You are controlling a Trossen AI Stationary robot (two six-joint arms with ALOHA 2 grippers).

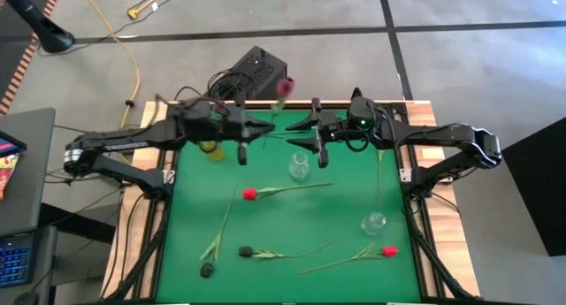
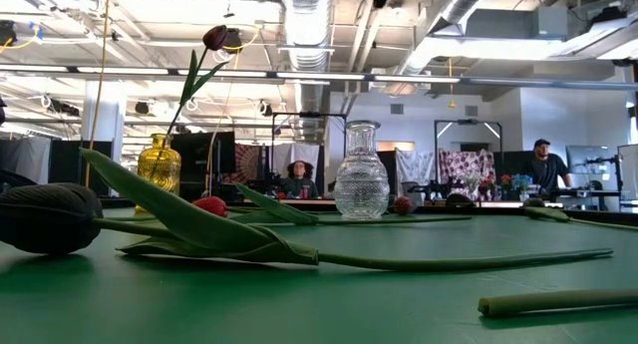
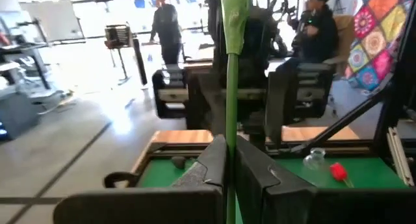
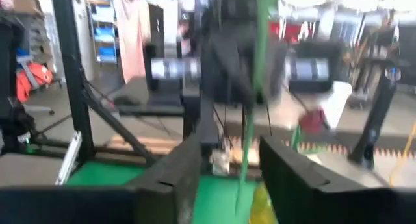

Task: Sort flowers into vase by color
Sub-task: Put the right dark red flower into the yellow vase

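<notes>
My left gripper (image 1: 259,131) is raised over the far part of the green mat and is shut on a tulip whose maroon head (image 1: 285,84) points past the far edge; the low view shows another maroon tulip standing in the yellow vase (image 2: 158,163). My right gripper (image 1: 305,133) faces it at the same height, open; in its wrist view the green stem (image 4: 246,143) shows in the gap between the fingers, and no touch shows. Two red tulips (image 1: 249,194) (image 1: 389,250) and two dark ones (image 1: 245,250) (image 1: 207,270) lie flat on the mat. My left gripper pinches the tulip's thin green stem (image 3: 231,130) between its two fingers (image 3: 209,160), which lie across the stem. The flower is lifted clear of the table, and the stem runs on past the fingers toward the head.
The yellow vase (image 1: 210,148) stands below my left gripper, a clear glass vase (image 1: 299,166) near the mat's middle, and another clear vase (image 1: 374,223) on the right with a long stem (image 1: 379,177) by it. People sit and stand in the room beyond.
</notes>
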